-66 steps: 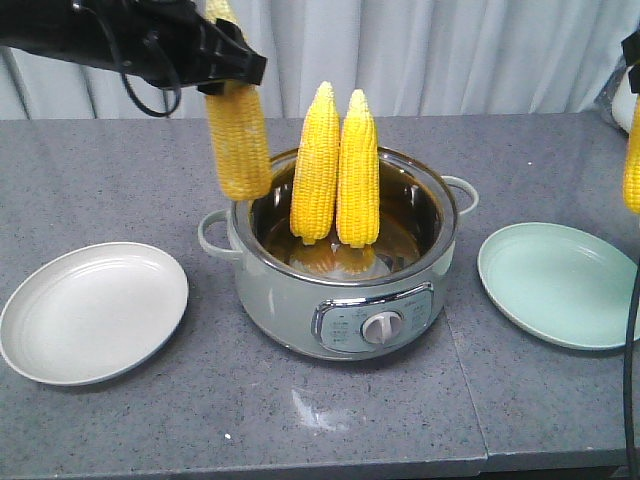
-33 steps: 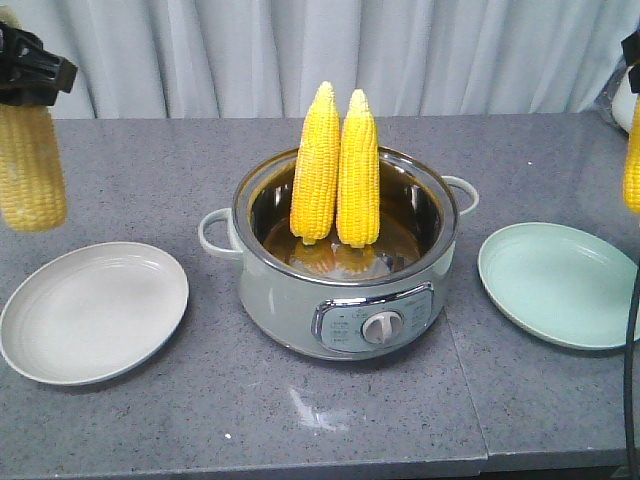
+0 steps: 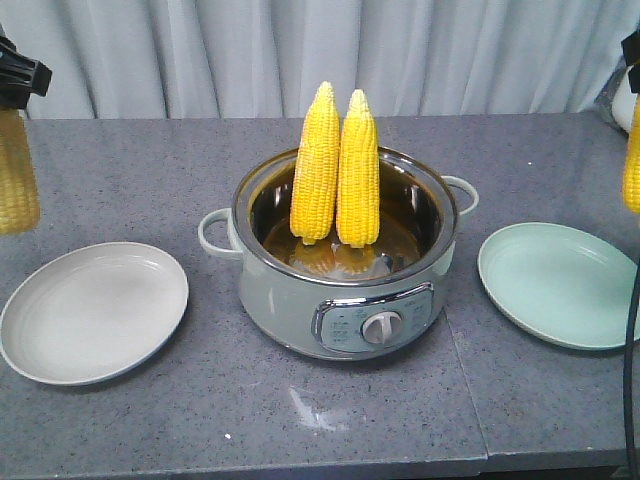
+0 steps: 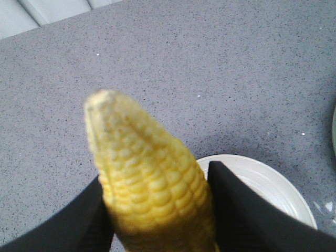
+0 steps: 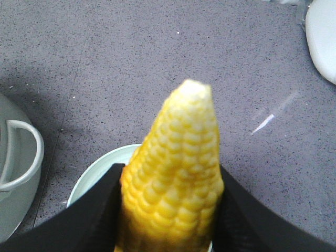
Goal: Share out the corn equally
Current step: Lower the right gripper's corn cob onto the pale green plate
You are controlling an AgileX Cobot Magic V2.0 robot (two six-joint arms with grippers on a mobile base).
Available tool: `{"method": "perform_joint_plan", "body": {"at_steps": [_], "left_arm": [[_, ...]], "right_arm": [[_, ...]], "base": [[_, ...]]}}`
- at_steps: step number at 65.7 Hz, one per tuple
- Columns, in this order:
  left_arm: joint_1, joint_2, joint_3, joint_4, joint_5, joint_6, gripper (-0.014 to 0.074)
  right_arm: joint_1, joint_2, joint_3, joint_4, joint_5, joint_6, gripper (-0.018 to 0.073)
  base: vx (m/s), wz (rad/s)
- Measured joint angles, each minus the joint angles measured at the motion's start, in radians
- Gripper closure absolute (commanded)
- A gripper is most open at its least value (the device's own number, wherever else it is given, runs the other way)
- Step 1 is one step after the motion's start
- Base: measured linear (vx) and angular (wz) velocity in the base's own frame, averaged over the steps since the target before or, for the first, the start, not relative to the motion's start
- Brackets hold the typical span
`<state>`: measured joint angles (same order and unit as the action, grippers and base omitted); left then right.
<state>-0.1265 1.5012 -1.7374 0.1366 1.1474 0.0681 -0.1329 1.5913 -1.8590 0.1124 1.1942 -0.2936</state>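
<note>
State | corn (image 3: pixel 358 170) yellow, tapered, kernel-rowed; left gripper (image 4: pixel 156 178) clamps one; right gripper (image 5: pixel 170 173) another

Left gripper (image 4: pixel 157 210) and right gripper (image 5: pixel 170 210) show matte black wedge-shaped fingers (image 4: pixel 247 220), plus a black cable (image 3: pixel 632 350).

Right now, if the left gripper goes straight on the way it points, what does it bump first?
The left gripper holds corn, so the corn's tip lands first, probably on the gray table beside the white plate, maybe its rim. Depth is unclear.
</note>
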Motion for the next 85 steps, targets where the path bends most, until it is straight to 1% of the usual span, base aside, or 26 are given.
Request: {"method": "perform_joint_plan", "body": {"at_steps": [41,63,70,76,85], "left_arm": [[0.000,0.000,0.000,0.001,0.005,0.000,0.0468],[0.000,0.000,0.000,0.001,0.005,0.000,0.0468],[0.000,0.000,0.000,0.001,0.005,0.000,0.0468],[0.000,0.000,0.000,0.001,0.005,0.000,0.0468],[0.000,0.000,0.000,0.001,0.005,0.000,0.0468]], "right_arm": [[0.000,0.000,0.000,0.000,-0.001,0.000,0.0307],[0.000,0.000,0.000,0.000,-0.053,0.006,0.0307],[0.000,0.000,0.000,0.030,-0.056,0.021,0.0307],[0.000,0.003,0.000,0.056,-0.029,0.020,0.0307],[0.000,0.039,0.000,0.068,0.047,0.020,0.0307]], "base": [[0.00,0.00],[0.00,0.00],[0.00,0.00],[0.00,0.00],[0.00,0.00]]}}
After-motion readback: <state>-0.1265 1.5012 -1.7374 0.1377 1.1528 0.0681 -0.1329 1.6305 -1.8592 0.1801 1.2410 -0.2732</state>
